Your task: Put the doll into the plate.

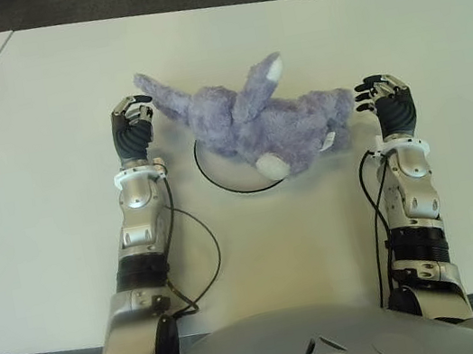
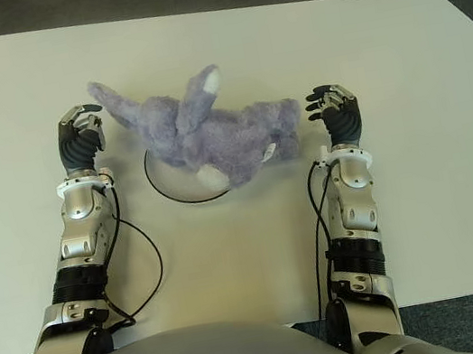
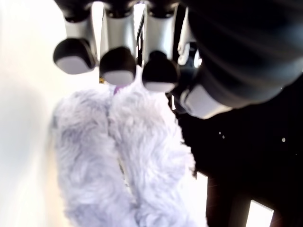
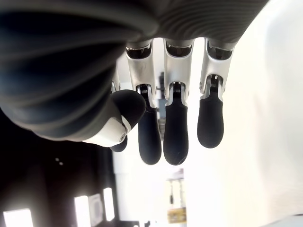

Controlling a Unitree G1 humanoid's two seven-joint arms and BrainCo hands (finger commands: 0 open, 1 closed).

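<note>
Doll (image 1: 255,128) sprawls across the plate (image 1: 218,178), overhanging its rim, as the empty left hand (image 1: 132,122) and right hand (image 1: 384,96) flank it with fingers loosely curled; a brushed limb could drag it off.

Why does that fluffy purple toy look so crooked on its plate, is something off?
The doll sprawls askew over the plate, hiding most of it, with one long limb and its far end hanging past the rim onto the table. The left hand shows by that limb, the right hand beside the other end, holding nothing.
</note>
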